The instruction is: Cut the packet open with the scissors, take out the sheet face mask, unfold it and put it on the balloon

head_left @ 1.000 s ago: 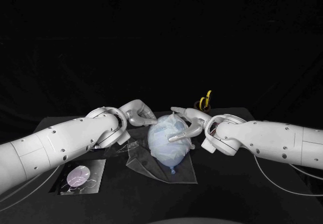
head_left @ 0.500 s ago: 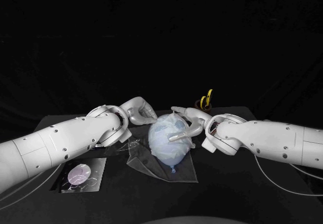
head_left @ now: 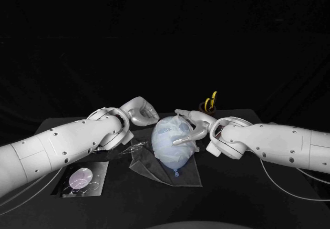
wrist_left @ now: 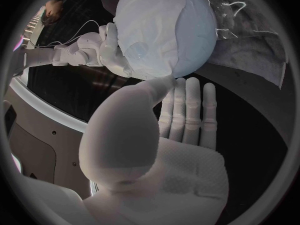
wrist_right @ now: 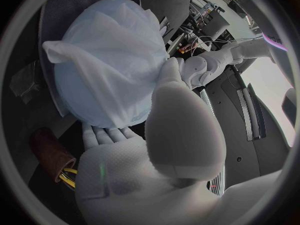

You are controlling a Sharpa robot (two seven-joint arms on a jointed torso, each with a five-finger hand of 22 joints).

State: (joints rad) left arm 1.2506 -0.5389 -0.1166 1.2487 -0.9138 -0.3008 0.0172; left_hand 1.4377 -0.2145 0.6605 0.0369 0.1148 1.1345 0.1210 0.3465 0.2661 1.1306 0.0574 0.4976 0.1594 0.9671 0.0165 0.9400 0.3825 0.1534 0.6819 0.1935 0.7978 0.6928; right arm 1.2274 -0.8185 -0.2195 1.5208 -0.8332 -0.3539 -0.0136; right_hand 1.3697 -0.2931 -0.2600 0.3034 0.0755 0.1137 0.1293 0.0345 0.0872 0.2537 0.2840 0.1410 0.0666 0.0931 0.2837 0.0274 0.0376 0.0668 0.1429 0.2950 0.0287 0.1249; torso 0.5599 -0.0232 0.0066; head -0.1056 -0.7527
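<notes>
The far part of the black surface (head_left: 227,200) stood out against the darkness, its back edge still to be made out. On it a pale blue balloon (head_left: 173,160), rounded and egg-shaped, was seen lying between the two arms with its knotted end toward the robot. Much of its skin was hidden under the sheet face mask (wrist_right: 109,45), a thin, white, creased sheet draped over it with one corner sticking out loose.

The right robot hand (head_left: 192,126) was wrapped round the balloon from the side, thumb pressed on the mask; its fingers were largely hidden behind the balloon. The left robot hand (head_left: 141,112) was held just beside the balloon, partly closed, fingers curled.

A crumpled clear film (head_left: 148,167) lay to the left of the balloon, glinting at its folds. The packet (head_left: 81,179), flat and glossy with a pale oval on it, lay well apart under the left arm, partly cut off by it. Of the scissors (head_left: 211,100) little but yellow handles could be seen, standing in a brown holder (wrist_right: 47,152) behind the right robot hand
</notes>
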